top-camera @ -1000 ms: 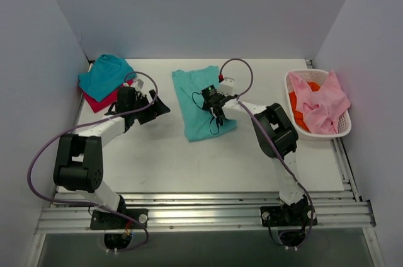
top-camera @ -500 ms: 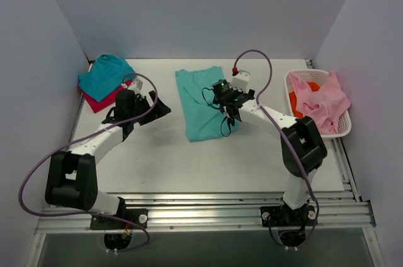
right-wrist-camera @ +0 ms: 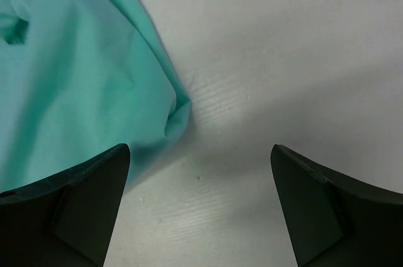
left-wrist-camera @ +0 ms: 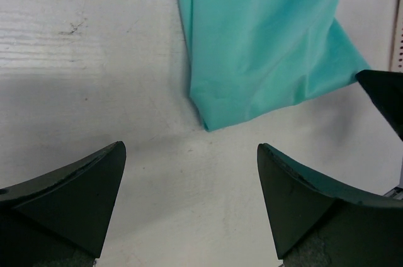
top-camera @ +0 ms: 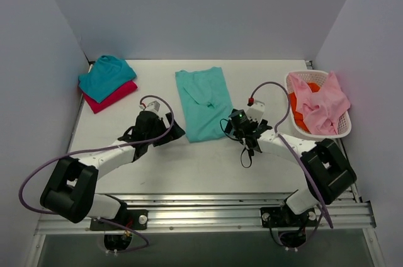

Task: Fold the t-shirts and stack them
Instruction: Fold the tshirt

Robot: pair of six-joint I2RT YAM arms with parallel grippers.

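Top external view: mint-green t-shirt, folded to a long strip, lies mid-counter. Left tool and right tool: released, empty, each just short of a near hem corner. Advice: pinch both corners together, lift evenly, lay squarely onto the far edge.

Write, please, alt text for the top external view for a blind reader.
A mint-green t-shirt lies folded lengthwise at centre, with the open left tool and open right tool near its near corners. A teal t-shirt sits folded on a magenta-red one at far left; a white basket at right holds pink cloth and orange cloth.
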